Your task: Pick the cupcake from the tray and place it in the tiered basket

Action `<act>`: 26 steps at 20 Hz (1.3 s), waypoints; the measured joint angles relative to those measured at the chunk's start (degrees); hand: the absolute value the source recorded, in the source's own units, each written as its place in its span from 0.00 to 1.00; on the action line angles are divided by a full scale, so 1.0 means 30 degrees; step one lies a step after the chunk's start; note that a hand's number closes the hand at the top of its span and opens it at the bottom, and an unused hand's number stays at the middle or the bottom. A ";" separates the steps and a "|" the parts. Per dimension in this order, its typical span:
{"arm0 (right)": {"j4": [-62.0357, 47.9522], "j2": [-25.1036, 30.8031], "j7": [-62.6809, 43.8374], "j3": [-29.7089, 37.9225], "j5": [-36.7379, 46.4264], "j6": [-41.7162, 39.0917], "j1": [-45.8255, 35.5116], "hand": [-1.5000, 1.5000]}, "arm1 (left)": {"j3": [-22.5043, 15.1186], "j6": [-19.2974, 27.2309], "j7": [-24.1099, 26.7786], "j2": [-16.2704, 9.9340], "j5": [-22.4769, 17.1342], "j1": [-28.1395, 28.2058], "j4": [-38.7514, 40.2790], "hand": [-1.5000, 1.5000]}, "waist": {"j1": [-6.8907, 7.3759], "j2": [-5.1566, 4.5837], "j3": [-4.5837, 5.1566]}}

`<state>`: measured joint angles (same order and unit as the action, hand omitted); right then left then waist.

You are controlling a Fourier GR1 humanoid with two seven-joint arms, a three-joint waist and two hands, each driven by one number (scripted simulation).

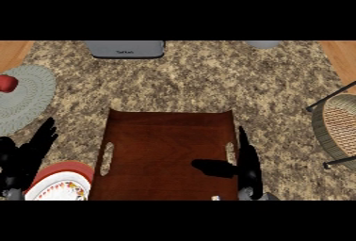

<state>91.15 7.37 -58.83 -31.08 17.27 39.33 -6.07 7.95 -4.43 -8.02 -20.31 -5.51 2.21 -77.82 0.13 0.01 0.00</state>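
Observation:
The dark wooden tray (160, 141) lies in the middle of the counter, with slot handles on both sides. My right hand (246, 164) is over the tray's right edge, open, with fingers straight and pointing away and the thumb (212, 168) stretched left over the wood. No cupcake shows plainly. A small pale bit (215, 197) sits at the tray's near edge beside my wrist, and I cannot tell what it is. The wicker tiered basket (337, 127) on its black frame stands at the far right. My left hand (28, 155) rests open at the left edge, fingers up.
A red apple (7, 83) sits on a round grey-green mat (28, 94) at the left. A red-rimmed patterned plate (62, 181) lies by the tray's near left corner. A grey toaster (125, 48) and a grey vessel (262, 44) stand along the back.

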 measured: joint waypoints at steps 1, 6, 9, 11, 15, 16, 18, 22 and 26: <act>0.0281 -0.0037 -0.0134 0.0056 0.0251 -0.0233 0.0010 0.00 | 0.0163 -0.0093 0.0003 -0.0029 0.0032 -0.0037 0.0107 0.50 | -0.0005 -0.0003 -0.0003; -0.1281 -0.1172 0.0809 0.0707 0.0382 -0.0536 -0.0346 0.00 | 0.0472 -0.0382 0.0074 0.0279 0.0286 0.0401 -0.0283 0.50 | 0.0015 0.0002 0.0001; -0.2083 -0.1685 0.1148 0.1271 0.0466 -0.0881 -0.0769 0.00 | 0.0606 -0.0509 0.0103 0.0546 0.0490 0.0858 -0.0670 0.50 | 0.0024 0.0001 -0.0002; -0.2558 -0.1973 0.1651 0.1533 0.0346 -0.0961 -0.0739 0.00 | 0.0780 -0.0696 -0.0054 0.0573 0.0630 0.0564 -0.0514 0.50 | 0.0010 0.0006 0.0003; -0.3544 -0.2285 0.2222 0.1258 -0.0204 -0.0670 -0.1275 0.00 | 0.1084 -0.0836 0.0308 0.0728 0.1000 0.0190 0.0094 0.50 | 0.0003 0.0096 0.0063; -0.3925 -0.2397 0.2563 0.1388 -0.0630 -0.0639 -0.1420 0.00 | 0.1145 -0.0856 0.0138 0.0733 0.0996 0.0144 -0.0025 0.50 | 0.0015 0.0151 0.0089; -0.4720 -0.2440 0.2657 0.1091 -0.1011 -0.0283 -0.2229 0.00 | 0.1216 -0.0959 -0.0032 0.0757 0.0989 0.0272 -0.0385 0.50 | 0.0054 0.0153 0.0095; -0.5837 -0.2465 0.3619 0.1004 -0.2223 -0.0078 -0.2963 0.00 | 0.1202 -0.1036 -0.0130 0.1059 0.1208 0.0464 -0.0727 0.50 | 0.0078 0.0190 0.0094; -0.6909 -0.2312 0.4982 -0.0046 -0.3153 0.0630 -0.3524 1.00 | 0.1291 -0.1026 -0.0343 0.1200 0.1274 0.0367 -0.0912 0.50 | 0.0072 0.0264 0.0180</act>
<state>70.42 0.43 -43.89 -31.22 7.81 41.22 -16.64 11.83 -7.51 -9.05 -16.71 -1.69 3.31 -80.55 0.34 0.80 0.54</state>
